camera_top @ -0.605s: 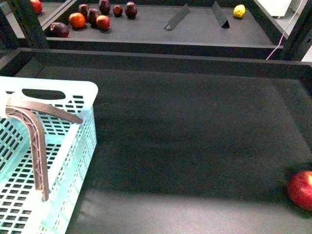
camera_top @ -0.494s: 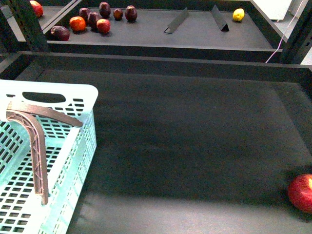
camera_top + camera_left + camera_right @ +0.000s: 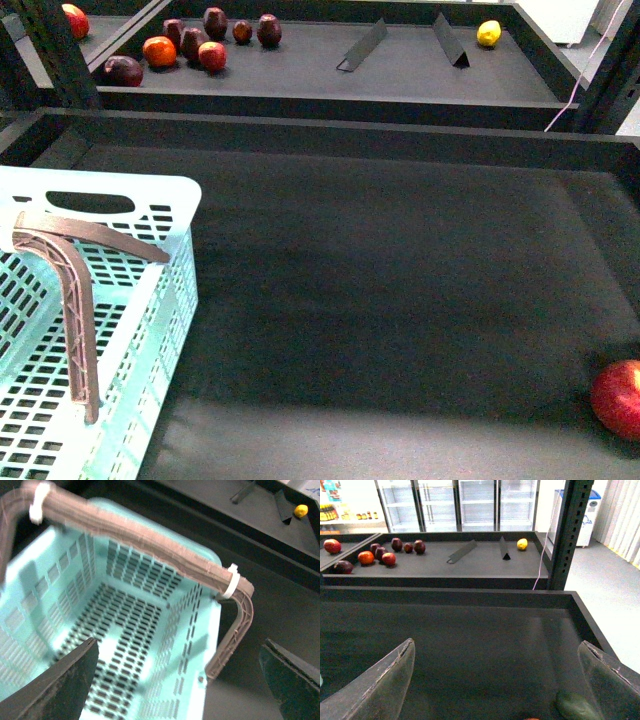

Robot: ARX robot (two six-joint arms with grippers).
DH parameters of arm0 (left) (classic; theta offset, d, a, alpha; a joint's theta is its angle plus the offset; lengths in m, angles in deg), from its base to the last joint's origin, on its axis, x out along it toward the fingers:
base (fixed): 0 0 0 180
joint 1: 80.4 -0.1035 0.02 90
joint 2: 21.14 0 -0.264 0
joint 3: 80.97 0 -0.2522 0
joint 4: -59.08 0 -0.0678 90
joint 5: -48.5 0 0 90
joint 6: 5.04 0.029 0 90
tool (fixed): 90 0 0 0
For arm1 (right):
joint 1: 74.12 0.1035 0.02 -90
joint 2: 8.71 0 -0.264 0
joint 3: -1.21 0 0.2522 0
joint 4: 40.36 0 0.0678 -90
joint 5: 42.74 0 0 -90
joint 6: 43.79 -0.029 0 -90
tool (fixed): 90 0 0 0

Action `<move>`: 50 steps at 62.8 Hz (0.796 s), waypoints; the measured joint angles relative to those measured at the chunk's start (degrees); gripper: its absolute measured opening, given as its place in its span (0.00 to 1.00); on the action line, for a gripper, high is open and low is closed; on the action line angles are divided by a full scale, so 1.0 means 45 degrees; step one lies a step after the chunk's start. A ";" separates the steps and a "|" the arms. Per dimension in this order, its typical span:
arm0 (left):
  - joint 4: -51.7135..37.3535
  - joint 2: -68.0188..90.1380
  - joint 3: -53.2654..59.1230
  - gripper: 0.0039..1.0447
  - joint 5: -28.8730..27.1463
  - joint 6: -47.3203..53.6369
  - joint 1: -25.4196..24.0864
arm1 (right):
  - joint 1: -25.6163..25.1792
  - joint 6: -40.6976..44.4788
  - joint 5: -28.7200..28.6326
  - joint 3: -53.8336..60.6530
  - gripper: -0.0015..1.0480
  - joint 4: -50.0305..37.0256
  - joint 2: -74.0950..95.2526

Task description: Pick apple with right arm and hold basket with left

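No text, label, brand, number or sign is readable in any view.

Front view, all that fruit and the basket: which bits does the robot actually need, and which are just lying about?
For the job:
- apple, near right corner of the front tray
- basket, near left, empty

Just lying about:
- small dark red and orange fruits, back tray
- lemon, back tray
- black wedges, back tray
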 joint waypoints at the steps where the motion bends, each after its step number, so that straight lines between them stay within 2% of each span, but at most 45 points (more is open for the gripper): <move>1: 0.0010 0.0063 -0.0024 0.94 0.0083 -0.0277 -0.0029 | 0.0000 0.0005 0.0005 0.0000 0.92 0.0000 0.0000; 10: -0.1117 0.1200 -0.0534 0.94 0.2059 -0.3570 -0.1423 | 0.0000 0.0000 0.0000 0.0000 0.92 0.0005 0.0000; 16: -0.2953 0.2958 -0.0597 0.94 0.3536 -0.5634 -0.2642 | 0.0000 0.0005 0.0005 0.0000 0.92 0.0000 0.0000; 19: -0.4605 0.4789 -0.0612 0.94 0.3954 -0.6960 -0.3065 | 0.0000 0.0005 0.0005 0.0000 0.92 0.0005 -0.0005; 35: -0.9981 1.2007 -0.1957 0.94 0.4342 -0.9029 -0.3395 | 0.0000 0.0005 0.0005 0.0000 0.92 0.0005 0.0000; 50: -1.1783 1.6893 -0.3993 0.94 0.3779 -0.9355 -0.2987 | 0.0000 0.0005 0.0005 0.0000 0.92 0.0005 0.0000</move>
